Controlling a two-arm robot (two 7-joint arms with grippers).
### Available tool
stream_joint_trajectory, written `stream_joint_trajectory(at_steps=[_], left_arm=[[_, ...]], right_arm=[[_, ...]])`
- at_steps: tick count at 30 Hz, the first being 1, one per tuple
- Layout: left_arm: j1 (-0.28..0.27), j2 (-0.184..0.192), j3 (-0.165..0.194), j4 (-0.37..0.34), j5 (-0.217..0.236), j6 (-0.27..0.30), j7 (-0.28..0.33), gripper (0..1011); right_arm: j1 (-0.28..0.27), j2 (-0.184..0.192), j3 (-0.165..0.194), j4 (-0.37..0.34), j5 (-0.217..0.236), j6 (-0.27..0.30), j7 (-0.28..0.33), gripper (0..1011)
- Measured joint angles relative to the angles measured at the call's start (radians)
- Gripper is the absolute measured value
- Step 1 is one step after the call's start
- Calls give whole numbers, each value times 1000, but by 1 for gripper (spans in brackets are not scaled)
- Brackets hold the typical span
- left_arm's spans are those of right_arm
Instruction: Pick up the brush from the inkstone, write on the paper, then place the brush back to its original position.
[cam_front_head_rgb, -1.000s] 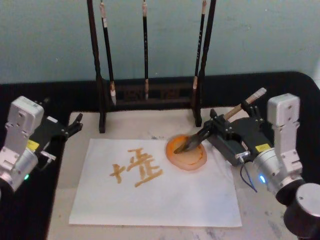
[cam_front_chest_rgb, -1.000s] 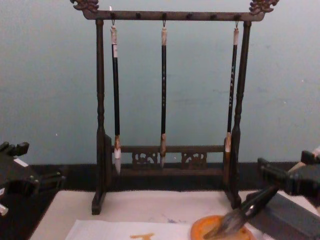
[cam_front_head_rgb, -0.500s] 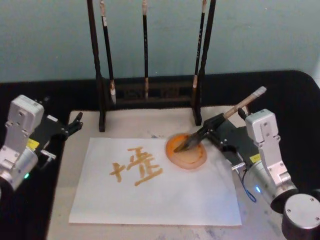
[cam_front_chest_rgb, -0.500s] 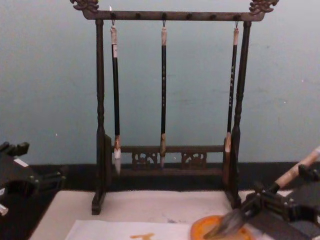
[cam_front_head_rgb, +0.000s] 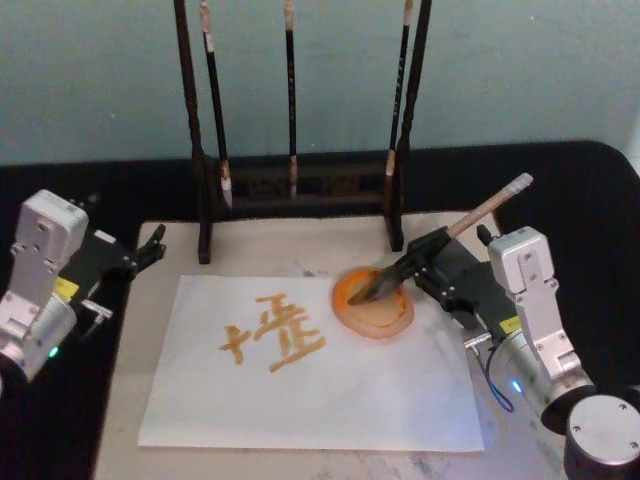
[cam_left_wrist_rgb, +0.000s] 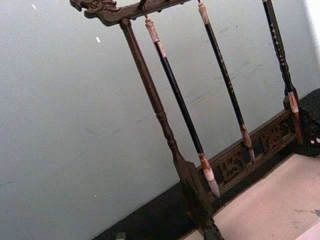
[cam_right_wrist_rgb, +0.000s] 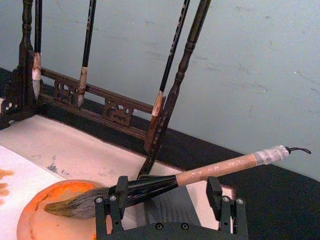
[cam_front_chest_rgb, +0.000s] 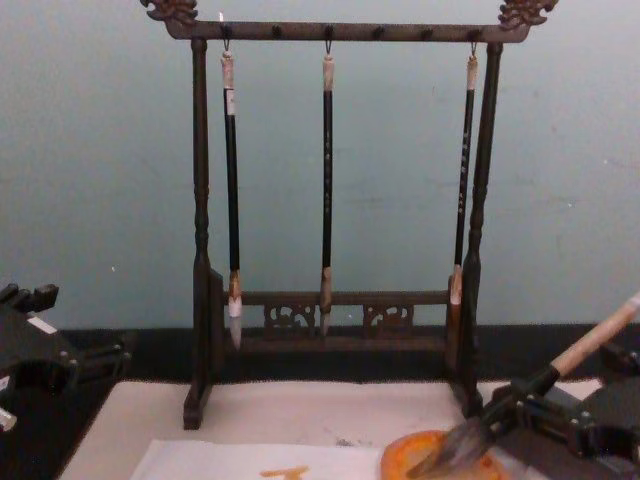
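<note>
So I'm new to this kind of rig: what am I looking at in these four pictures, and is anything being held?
This is a two-armed robot at a calligraphy table. One picture looks down from its head, one looks across from its chest, and each wrist carries its own camera. On the beige mat lies the paper with orange characters painted on it, and at its corner sits the round orange inkstone. The brush rests with its bristles in that dish, its shaft slanting up between the fingers of the right hand, which is open and not gripping it. The left hand hangs idle at the mat's left edge. Behind stands a wooden rack holding three thin brushes.
</note>
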Motion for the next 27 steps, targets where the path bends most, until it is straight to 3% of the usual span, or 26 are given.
stream_joint_trajectory(at_steps=[27], left_arm=[[0, 0, 0, 0, 0, 0, 0, 1010]], right_arm=[[3, 1, -2, 0, 2, -2, 0, 1000]])
